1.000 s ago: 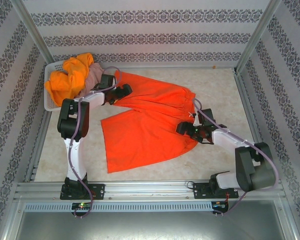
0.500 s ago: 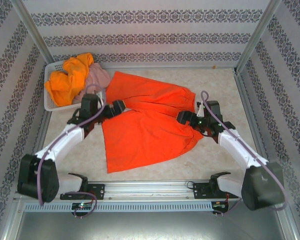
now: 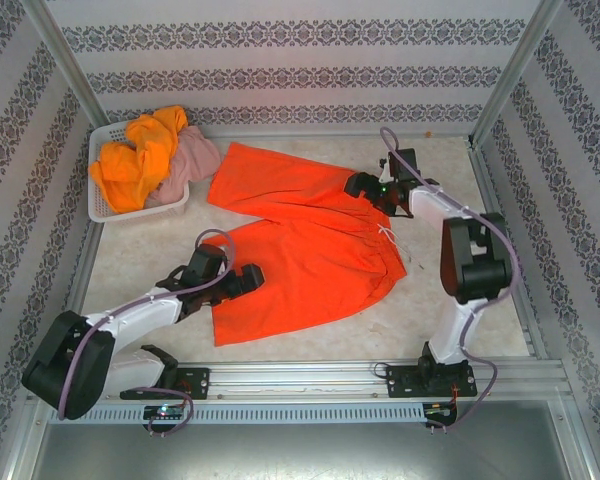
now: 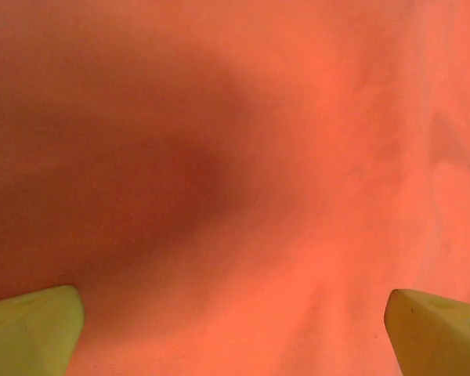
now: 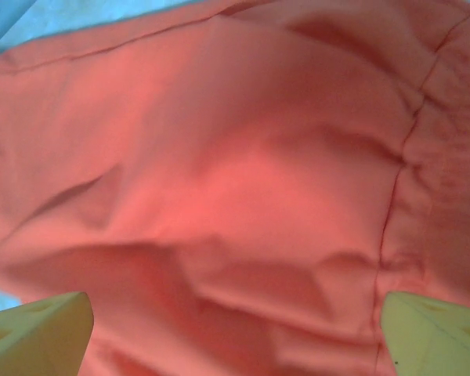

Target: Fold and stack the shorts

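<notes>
Item: red-orange shorts (image 3: 310, 240), spread flat mid-bench (image 3: 460, 290); left end effector (image 3: 248, 280) released at near leg hem, right end effector (image 3: 358, 185) released over far leg beside waistband; advisably pinch both edges squarely and lift together.

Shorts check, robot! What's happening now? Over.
Left tool open over near leg's edge. Right tool open over far waistband end. Red-orange shorts spread flat, unfolded. Basket far left, not blocking.
</notes>
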